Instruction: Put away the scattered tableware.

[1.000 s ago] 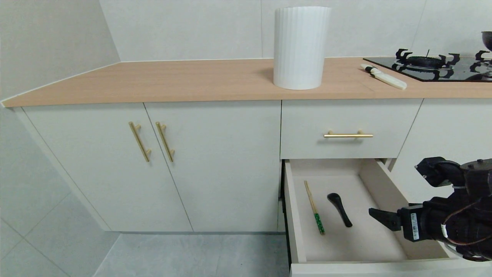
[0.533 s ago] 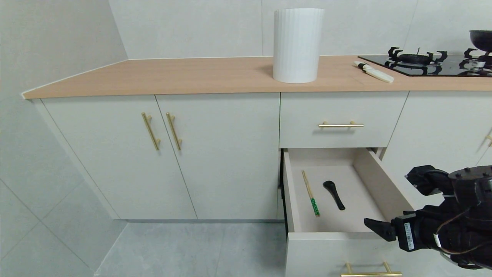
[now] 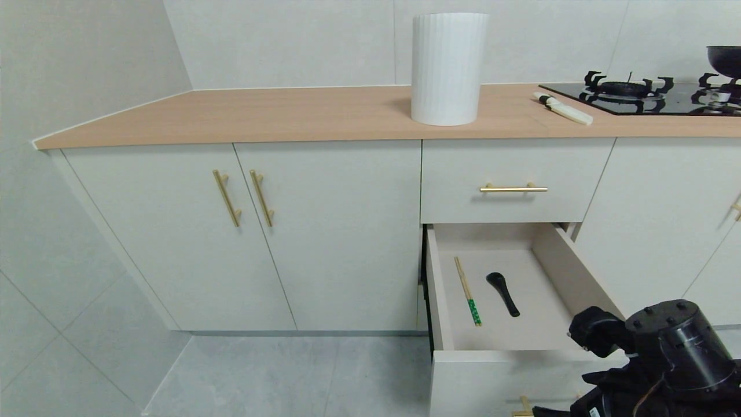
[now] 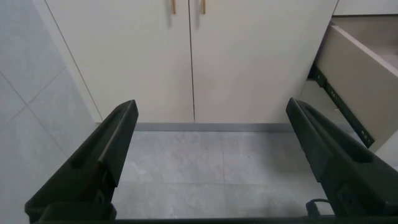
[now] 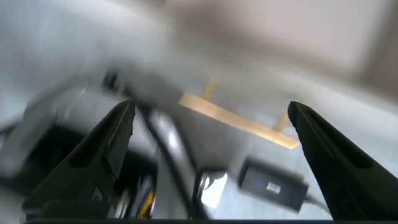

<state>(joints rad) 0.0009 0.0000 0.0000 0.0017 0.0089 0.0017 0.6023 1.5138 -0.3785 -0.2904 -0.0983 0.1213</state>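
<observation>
The right pincer [image 5: 211,155] has its black wedge-shaped fingers spread wide with nothing between them. Half a second ago it hung level with the open drawer [image 3: 557,271] at its front right corner. Now that arm has dropped in front of the drawer's front panel, and the pincer points at the slim brass bar handle [image 5: 239,121] on it. I take this to mean that stowing into this drawer is done and closing it comes next. The left pincer [image 4: 208,155] is also wide and empty, low over the grey floor tiles to the drawer's left.

Inside the drawer, on its smooth pale floor, lie a pair of thin wooden chopsticks [image 3: 466,291] with green patterned ends. A glossy black spoon [image 3: 502,293] with a rounded bowl lies just beside them, apart from them.

Above the drawer, on the matte wood-grain counter [image 3: 260,116], rests a knife [image 3: 562,109] with a cream blade or sheath. It may be one more piece to put away. A tall white ribbed cylinder [image 3: 447,68] stands there too.
</observation>
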